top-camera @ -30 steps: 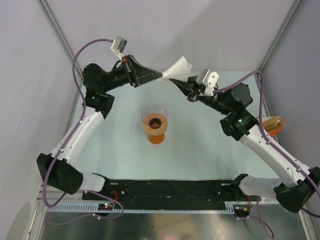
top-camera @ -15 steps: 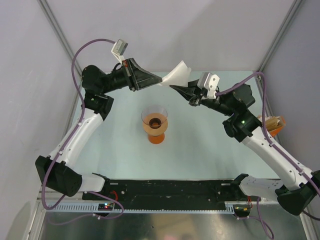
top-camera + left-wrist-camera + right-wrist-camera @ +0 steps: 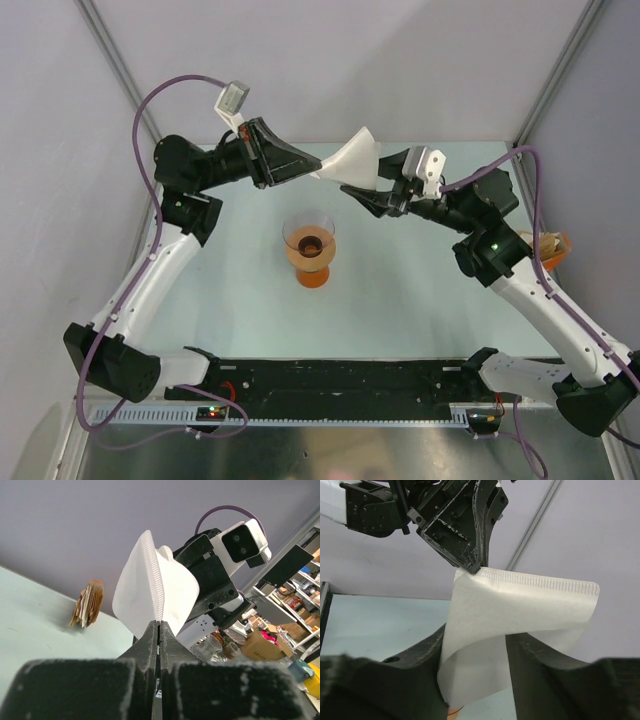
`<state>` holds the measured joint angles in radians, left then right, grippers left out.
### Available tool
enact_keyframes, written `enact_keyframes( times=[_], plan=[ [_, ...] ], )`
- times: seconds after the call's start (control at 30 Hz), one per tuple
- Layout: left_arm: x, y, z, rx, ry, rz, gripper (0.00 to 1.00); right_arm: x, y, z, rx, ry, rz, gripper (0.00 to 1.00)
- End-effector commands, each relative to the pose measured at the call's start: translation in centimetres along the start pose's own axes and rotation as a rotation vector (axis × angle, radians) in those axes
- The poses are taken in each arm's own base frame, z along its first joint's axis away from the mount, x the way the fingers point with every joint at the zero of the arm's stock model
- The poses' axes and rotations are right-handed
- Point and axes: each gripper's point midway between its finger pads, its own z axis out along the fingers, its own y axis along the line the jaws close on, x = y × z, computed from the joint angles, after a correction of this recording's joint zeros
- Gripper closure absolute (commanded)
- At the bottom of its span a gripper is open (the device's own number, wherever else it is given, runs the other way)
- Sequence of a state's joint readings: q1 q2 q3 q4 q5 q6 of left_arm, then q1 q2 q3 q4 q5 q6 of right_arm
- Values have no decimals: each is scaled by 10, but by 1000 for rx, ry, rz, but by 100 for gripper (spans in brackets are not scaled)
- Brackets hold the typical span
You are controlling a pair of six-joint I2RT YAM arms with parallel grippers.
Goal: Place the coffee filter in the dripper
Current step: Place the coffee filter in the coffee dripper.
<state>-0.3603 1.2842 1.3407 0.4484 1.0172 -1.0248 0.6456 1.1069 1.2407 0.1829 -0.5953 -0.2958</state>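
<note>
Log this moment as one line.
left tool: shut on filter | right tool: open around filter | dripper: upright, no filter yet

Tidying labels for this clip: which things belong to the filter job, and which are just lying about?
Job: coffee filter, dripper, left gripper pinching the filter, right gripper open around it.
Lying about: tan-and-white stack of paper filters.

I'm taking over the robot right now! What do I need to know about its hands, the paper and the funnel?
Left hand: shut, pinching the coffee filter by its edge, up in the air.
Right hand: open, jaws on either side of the filter, not gripping.
The dripper stands upright in the middle of the table, nearer the arm bases than the filter, with no filter in it.
Done: filter lifted.
Left: bring it over the dripper and seat it inside.
</note>
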Motion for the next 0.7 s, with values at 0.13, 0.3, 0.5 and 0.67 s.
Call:
enact_keyframes(
  times=[0.13, 0.3, 0.5, 0.67],
  plan=[
    [-6, -11, 3, 29, -12, 79, 100, -21, 3, -3, -25, -62, -5, 82],
    [6, -9, 1, 43, 38, 100, 99, -19, 1, -6, -20, -52, -2, 99],
    [15, 2, -12, -26, 104, 261, 40, -14, 2, -12, -27, -22, -3, 100],
    [15, 26, -35, -224, 180, 497, 21, -5, 9, -19, -59, 25, -15, 100]
  ],
)
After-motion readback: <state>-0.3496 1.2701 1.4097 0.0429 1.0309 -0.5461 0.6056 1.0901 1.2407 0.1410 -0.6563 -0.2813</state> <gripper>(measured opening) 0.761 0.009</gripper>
